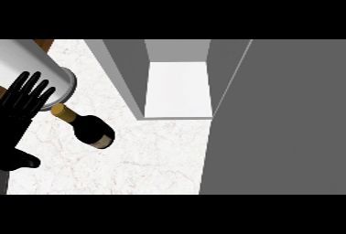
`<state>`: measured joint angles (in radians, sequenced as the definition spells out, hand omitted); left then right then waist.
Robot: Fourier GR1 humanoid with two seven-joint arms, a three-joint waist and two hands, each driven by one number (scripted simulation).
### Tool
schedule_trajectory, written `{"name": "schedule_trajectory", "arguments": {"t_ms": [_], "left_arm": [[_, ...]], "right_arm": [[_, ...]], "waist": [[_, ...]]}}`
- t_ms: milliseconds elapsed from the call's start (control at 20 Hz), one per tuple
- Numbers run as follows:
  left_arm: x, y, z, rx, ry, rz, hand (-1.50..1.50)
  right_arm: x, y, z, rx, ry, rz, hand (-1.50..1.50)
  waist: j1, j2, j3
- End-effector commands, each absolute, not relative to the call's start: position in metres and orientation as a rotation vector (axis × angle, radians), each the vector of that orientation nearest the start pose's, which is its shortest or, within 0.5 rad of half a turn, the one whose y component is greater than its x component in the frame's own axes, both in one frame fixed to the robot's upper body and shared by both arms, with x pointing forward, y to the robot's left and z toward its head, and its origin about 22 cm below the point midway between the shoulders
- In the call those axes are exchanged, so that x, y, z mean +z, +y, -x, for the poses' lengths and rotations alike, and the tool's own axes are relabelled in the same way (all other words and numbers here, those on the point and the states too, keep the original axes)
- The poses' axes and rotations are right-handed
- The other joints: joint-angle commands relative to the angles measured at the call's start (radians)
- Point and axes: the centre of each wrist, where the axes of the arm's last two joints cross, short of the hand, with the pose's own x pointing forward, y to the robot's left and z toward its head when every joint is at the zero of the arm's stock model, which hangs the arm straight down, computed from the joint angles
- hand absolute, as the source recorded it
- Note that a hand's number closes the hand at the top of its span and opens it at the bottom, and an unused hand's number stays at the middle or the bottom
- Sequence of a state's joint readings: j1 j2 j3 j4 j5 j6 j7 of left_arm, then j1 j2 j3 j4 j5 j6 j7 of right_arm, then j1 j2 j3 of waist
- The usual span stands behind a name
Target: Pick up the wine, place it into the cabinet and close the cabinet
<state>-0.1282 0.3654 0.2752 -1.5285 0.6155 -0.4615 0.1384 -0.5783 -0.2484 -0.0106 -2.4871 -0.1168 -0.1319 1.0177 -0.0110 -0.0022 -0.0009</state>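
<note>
Counter: a pale marbled counter top [155, 155] fills the lower middle of the head view.
Wine bottle: a dark wine bottle [93, 130] with a gold-capped neck stands on the counter at the left, seen from steeply above. Its neck points up and left, toward the grey cylinder.
Cabinet: an open cabinet [177, 89] sits at the upper middle, with grey side walls and a white floor inside. The bottle is outside it, on the counter to its left, well apart from the opening.
Cabinet door: a wide grey door panel [277, 119] stands swung open and covers the whole right part of the view.
Left hand: a black left hand [20, 107] shows at the left edge, fingers straight, spread apart and pointing up, the thumb lower down near the edge. It holds nothing and lies just left of the bottle's neck without touching it.
Other object: a pale grey cylinder [30, 68] at the upper left, above the hand.
Right hand: does not show in this view.
</note>
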Motion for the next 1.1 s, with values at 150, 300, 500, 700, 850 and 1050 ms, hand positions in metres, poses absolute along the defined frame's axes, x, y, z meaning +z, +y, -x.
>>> {"name": "schedule_trajectory", "arguments": {"t_ms": [150, 300, 500, 700, 850, 1050], "left_arm": [[0.028, 0.359, -0.262, -0.078, -1.659, 0.364, -1.50], [0.014, 0.367, -0.261, -0.073, -1.642, 0.370, -1.50], [-0.014, 0.373, -0.263, -0.053, -1.640, 0.335, -1.50], [-0.039, 0.364, -0.255, -0.054, -1.608, 0.351, -1.50], [-0.042, 0.381, -0.261, -0.053, -1.577, 0.358, -1.50], [-0.062, 0.374, -0.270, -0.072, -1.570, 0.338, -1.50]], "right_arm": [[0.292, -0.202, -0.142, 0.301, -1.993, -0.193, -1.50], [0.283, -0.209, -0.127, 0.284, -1.996, -0.208, -1.50], [0.288, -0.203, -0.126, 0.285, -1.982, -0.221, -1.50], [0.282, -0.197, -0.124, 0.290, -1.994, -0.223, -1.50], [0.289, -0.197, -0.129, 0.282, -2.003, -0.217, -1.50], [0.279, -0.200, -0.120, 0.309, -2.001, -0.205, -1.50]], "waist": [[0.007, 0.001, 0.000], [0.002, 0.000, 0.000], [-0.003, 0.001, -0.001], [0.002, 0.000, 0.000], [0.003, 0.000, 0.000], [-0.005, 0.002, 0.000]]}}
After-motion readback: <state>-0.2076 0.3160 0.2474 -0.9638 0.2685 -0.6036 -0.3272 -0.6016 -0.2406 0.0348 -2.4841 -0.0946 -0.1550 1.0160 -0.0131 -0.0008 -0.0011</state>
